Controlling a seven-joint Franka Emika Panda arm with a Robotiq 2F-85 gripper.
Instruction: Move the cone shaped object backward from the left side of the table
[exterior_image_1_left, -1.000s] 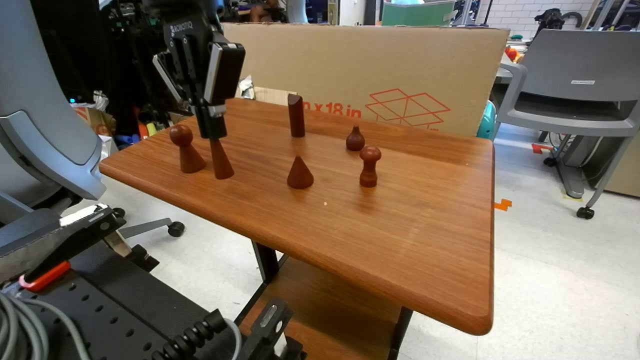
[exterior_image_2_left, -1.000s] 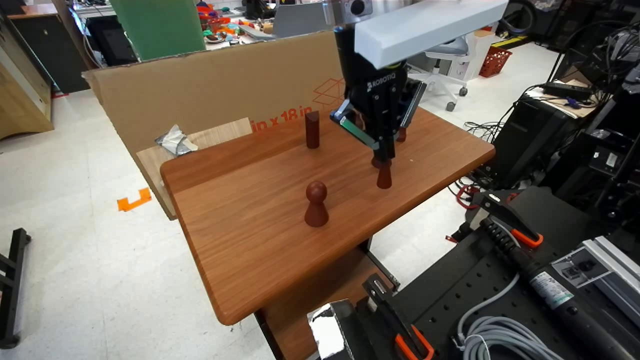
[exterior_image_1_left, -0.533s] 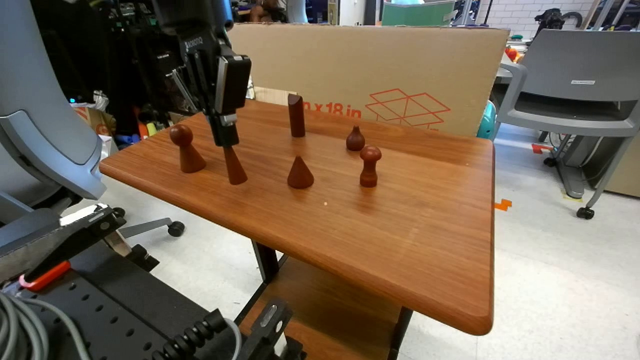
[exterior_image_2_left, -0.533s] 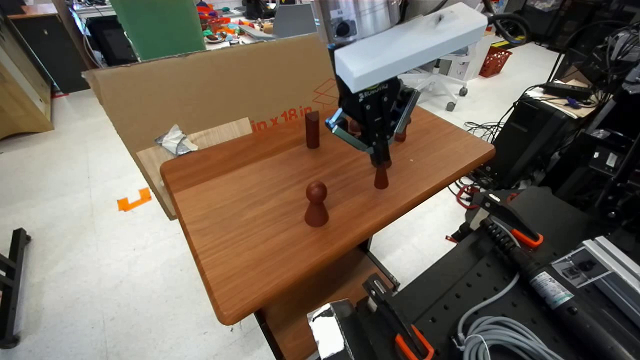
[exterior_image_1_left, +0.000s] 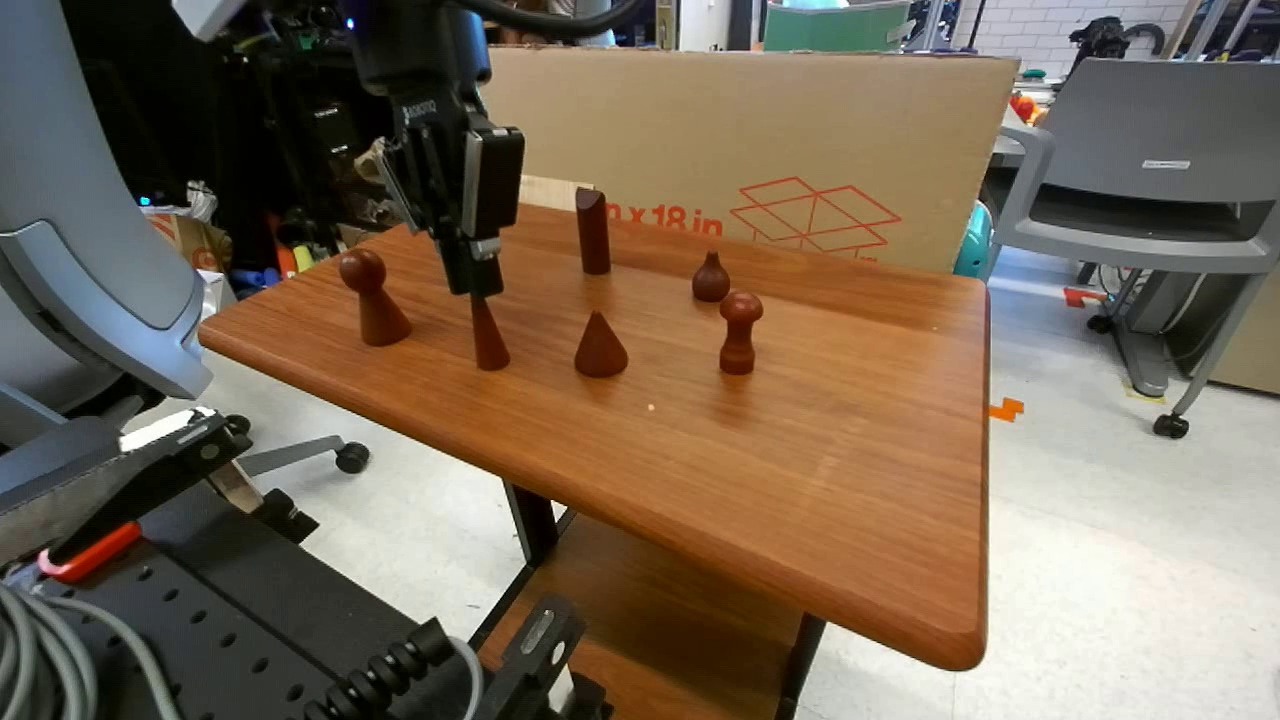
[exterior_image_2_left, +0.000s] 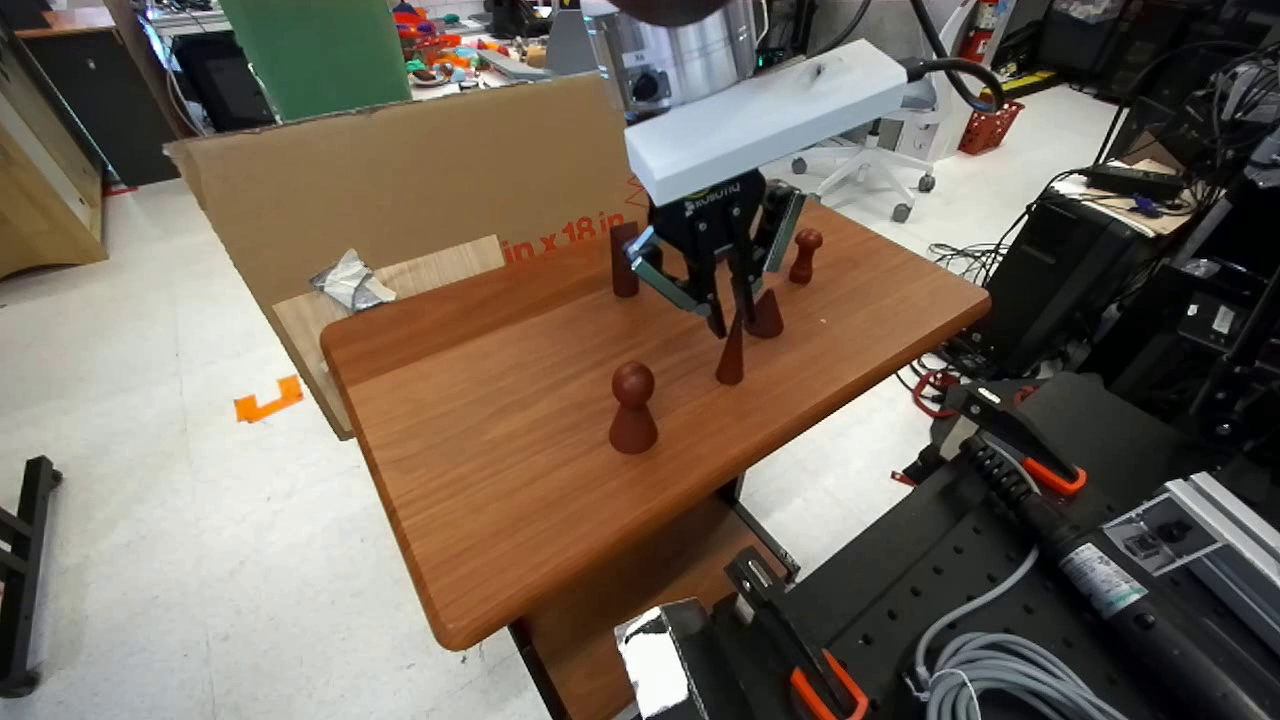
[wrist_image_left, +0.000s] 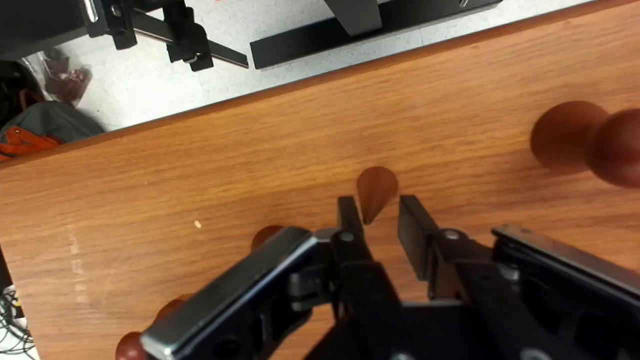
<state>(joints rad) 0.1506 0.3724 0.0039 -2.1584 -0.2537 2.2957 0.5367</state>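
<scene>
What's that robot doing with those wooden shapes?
A robot arm is working with the tall, thin cone, which it is meant to move backward on the table. Right now its gripper is open: in the wrist view the cone's tip shows between the spread fingers, so it isn't being held. In an exterior view the cone stands between the ball-topped piece and the short, wide cone.

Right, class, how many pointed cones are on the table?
2: a slender cone, tip at the open hand, and a squat cone right of it in both exterior views.
</scene>
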